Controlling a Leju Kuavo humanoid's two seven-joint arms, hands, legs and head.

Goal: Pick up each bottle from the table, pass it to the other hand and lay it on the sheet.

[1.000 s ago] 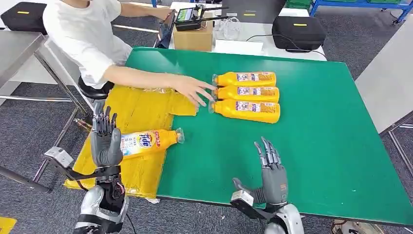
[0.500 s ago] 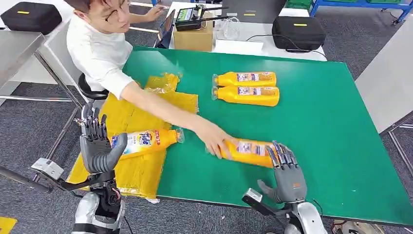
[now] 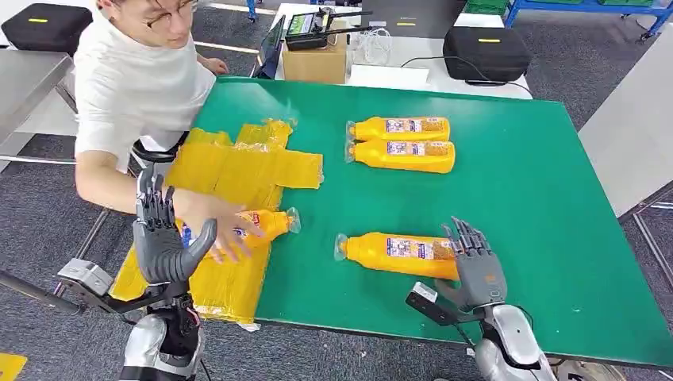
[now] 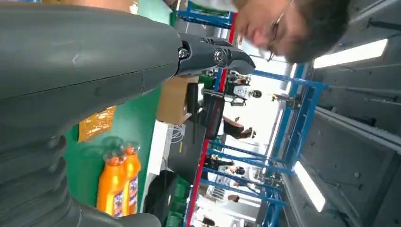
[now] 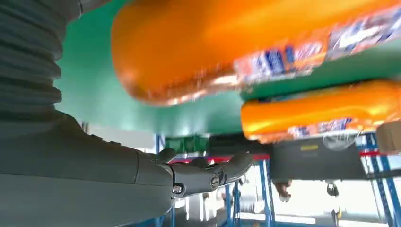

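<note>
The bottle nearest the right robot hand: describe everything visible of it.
The bottle is orange plastic with a clear cap and a blue, white and red label along its side. It lies flat on the green table, cap pointing toward the yellow sheet, base toward the right robot hand. That hand's fingers lie spread by its base end; whether they touch it cannot be told. It lies apart from the other bottles.

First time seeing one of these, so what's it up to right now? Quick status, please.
Both hands open: right hand beside the near bottle, left hand raised. A person's hand rests on the bottle on the yellow sheet, in the way.
</note>
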